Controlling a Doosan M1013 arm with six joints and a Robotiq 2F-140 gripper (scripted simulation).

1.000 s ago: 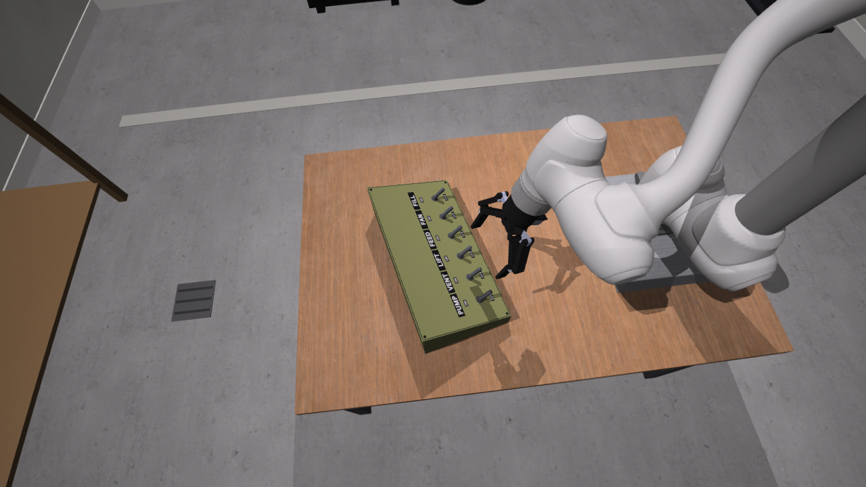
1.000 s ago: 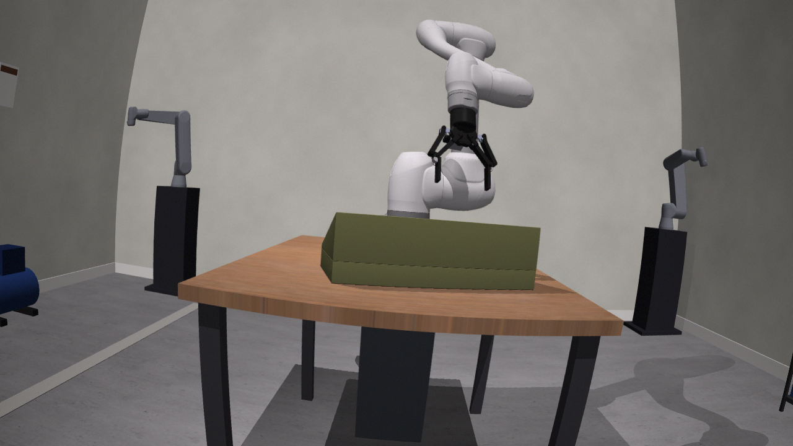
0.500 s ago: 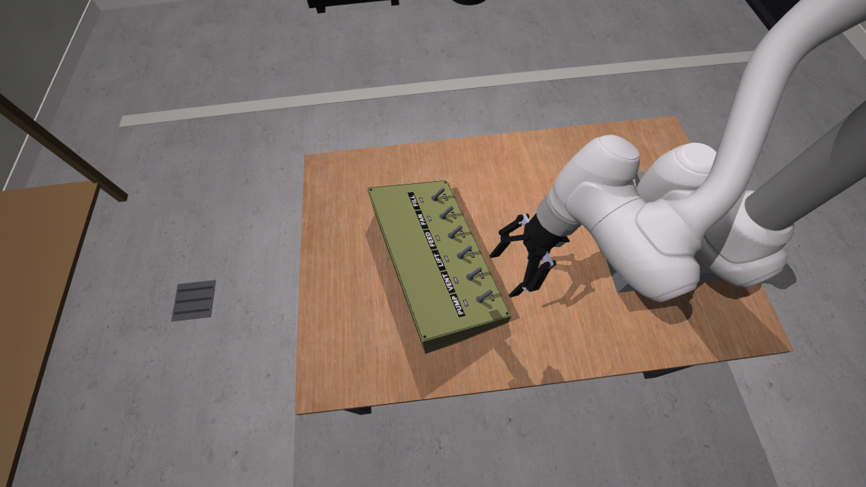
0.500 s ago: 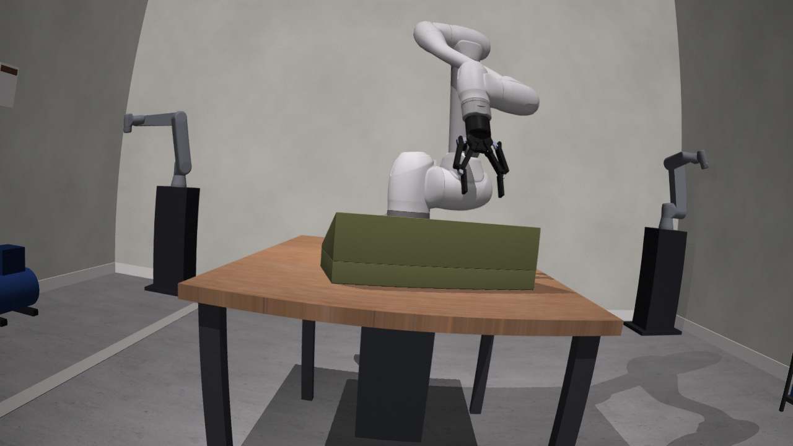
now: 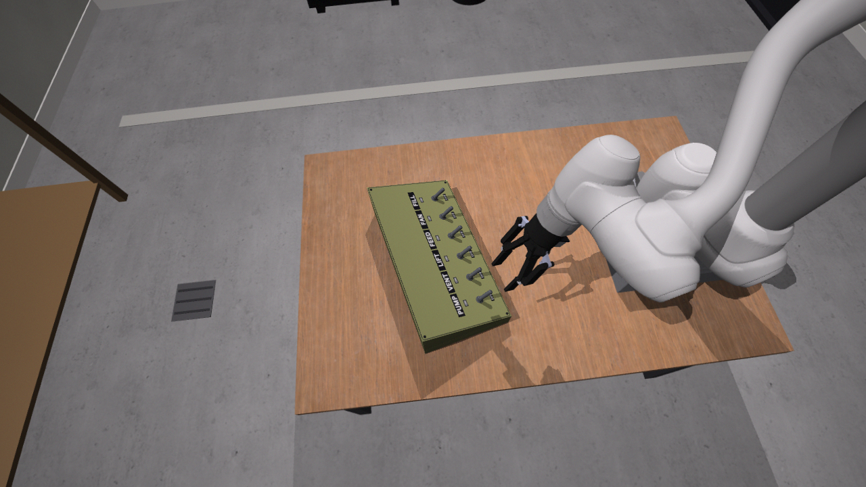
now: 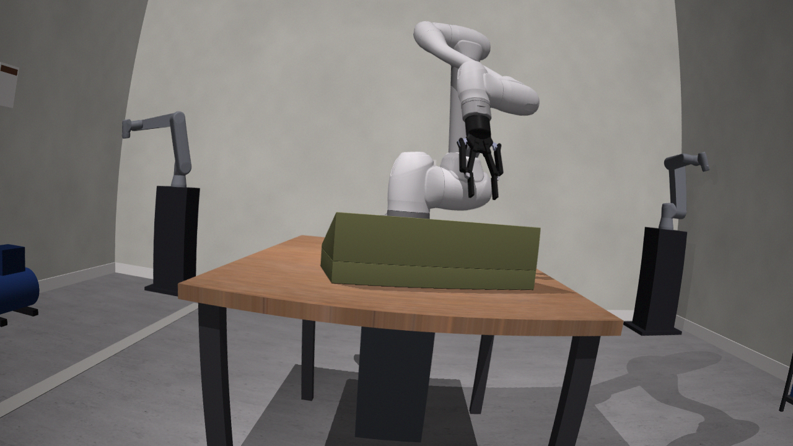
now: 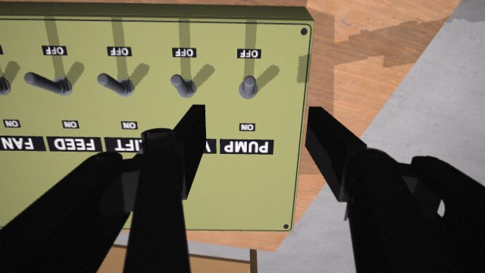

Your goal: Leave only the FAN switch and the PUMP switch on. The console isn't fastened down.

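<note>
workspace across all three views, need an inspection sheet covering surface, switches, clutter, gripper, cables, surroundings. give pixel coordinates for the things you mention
surface: wood-topped table (image 5: 345, 363) (image 6: 388, 313), no damage seen
job's things: green console (image 5: 399, 266) (image 6: 432, 244) (image 7: 242, 189) on the table; six toggle switches, labelled FILL, FAN, FEED, LIFT, VENT, PUMP; PUMP switch (image 5: 484, 297) (image 7: 248, 86) leans toward OFF
clutter: nothing seen
gripper: open part way above the console (image 5: 500, 277) (image 6: 482, 197) (image 7: 257, 106), nothing between the fingers
cables: nothing seen
surroundings: floor grate (image 5: 193, 300), two grey arms on black pedestals (image 6: 176, 238) (image 6: 660, 280), blue machine at the edge (image 6: 16, 285)

The gripper (image 5: 502, 277) (image 6: 482, 196) (image 7: 256, 125) now sits lower and nearer the PUMP switch (image 5: 484, 297) (image 7: 248, 86) than in the earlier views. Its fingers stand closer together, a gap remaining. The arm (image 5: 645, 226) (image 6: 473, 83) is repositioned accordingly.
</note>
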